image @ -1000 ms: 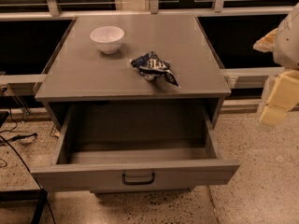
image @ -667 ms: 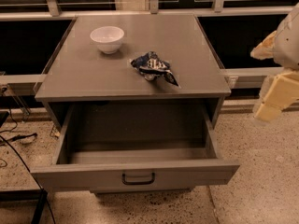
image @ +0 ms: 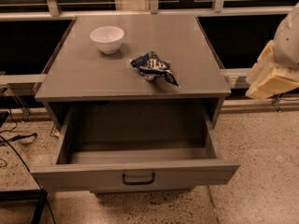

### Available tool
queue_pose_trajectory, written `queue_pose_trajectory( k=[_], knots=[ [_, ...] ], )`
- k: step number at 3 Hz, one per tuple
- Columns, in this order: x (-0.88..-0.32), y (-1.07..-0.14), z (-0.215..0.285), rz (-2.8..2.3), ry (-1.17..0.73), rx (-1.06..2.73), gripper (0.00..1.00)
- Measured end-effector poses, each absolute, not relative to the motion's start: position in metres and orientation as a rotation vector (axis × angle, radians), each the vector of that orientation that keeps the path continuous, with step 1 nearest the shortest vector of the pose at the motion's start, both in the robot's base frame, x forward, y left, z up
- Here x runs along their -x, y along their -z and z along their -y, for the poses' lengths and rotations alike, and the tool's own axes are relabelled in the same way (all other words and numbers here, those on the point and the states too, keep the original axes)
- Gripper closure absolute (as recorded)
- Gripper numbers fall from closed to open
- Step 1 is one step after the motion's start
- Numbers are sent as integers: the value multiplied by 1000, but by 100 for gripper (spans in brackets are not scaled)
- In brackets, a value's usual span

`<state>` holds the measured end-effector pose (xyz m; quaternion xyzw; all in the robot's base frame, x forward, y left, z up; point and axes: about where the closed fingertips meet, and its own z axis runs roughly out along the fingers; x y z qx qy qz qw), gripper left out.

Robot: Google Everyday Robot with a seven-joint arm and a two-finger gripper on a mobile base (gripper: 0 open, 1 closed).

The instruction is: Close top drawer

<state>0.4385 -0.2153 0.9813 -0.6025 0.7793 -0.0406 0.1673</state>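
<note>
The top drawer (image: 135, 171) of the grey cabinet stands pulled far out toward me. Its flat front panel carries a small black loop handle (image: 138, 178) at centre, and its deep grey interior (image: 138, 136) holds nothing I can see. My gripper (image: 270, 76) shows at the right edge as pale cream fingers under a white arm shell, raised beside the cabinet's right side, well above and to the right of the drawer front and touching nothing.
On the cabinet top (image: 93, 73) sit a white bowl (image: 107, 38) at the back left and a crumpled blue snack bag (image: 153, 66) near the middle. A window rail runs behind. Black cables (image: 18, 139) lie on the speckled floor at left.
My gripper has partly closed its fingers, staying beside the cabinet's right side. The drawer, bowl and bag have not moved.
</note>
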Motion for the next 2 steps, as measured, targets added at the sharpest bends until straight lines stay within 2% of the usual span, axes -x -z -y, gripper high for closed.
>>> queue_pose_trajectory(
  k=[1,2],
  knots=[
    [-439,-978,214,-2211,109,1704,95],
    [-438,-956,210,-2198,60,1678,100]
  ],
)
